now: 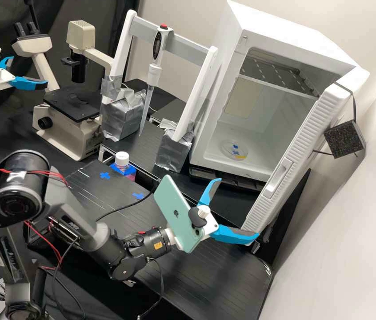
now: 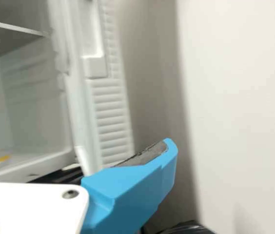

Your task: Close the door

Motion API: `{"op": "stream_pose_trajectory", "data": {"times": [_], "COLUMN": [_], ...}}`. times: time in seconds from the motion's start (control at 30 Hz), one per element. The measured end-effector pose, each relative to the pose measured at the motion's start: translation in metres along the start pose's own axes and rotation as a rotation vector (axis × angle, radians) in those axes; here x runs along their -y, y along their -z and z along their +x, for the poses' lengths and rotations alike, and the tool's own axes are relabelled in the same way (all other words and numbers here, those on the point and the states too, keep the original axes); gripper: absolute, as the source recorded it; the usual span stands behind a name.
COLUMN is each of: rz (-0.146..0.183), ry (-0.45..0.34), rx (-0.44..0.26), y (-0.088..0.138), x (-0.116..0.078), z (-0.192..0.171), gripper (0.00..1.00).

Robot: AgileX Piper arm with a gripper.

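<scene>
The small white cabinet [image 1: 288,33] stands at the rear of the bench, and its door [image 1: 310,129] is open, swung outward at the wall side of the opening. The door has a ribbed face and a recessed handle [image 1: 280,175]; its lower end is near the gripper [image 1: 237,209]. The jaws are spread wide, with nothing between the fingertips. One blue finger [image 1: 234,234] extends to the lower end of the door; contact between the two cannot be determined. The other finger [image 1: 209,192] points up toward the underside of the cabinet, in front of it. In the wrist view, a blue finger with a grey pad [image 2: 149,154] overlaps the lower part of the ribbed door face. The cabinet interior contains a perforated shelf [image 1: 281,73] in the upper part and a clear round dish [image 1: 227,153], with blue and yellow marks, on the floor. A black block [image 1: 344,139] with a cord is located beside the door, on the wall side. A pale green phone [image 1: 178,215] is mounted at the arm's wrist. To the other side of the cabinet are a pipette [image 1: 152,73] in a white frame, a bottle with a white cap [image 1: 122,159] and a microscope [image 1: 66,129].
</scene>
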Motion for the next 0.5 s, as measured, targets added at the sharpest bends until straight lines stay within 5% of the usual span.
{"op": "stream_pose_trajectory", "data": {"times": [0.3,0.5], "rz": [-0.057,-0.051], "ry": [-0.009,0.008], "rx": [0.006,-0.02], "y": [-0.013,-0.015], "x": [0.013,0.022], "z": [0.04,0.061], "gripper": [1.0,1.0]}}
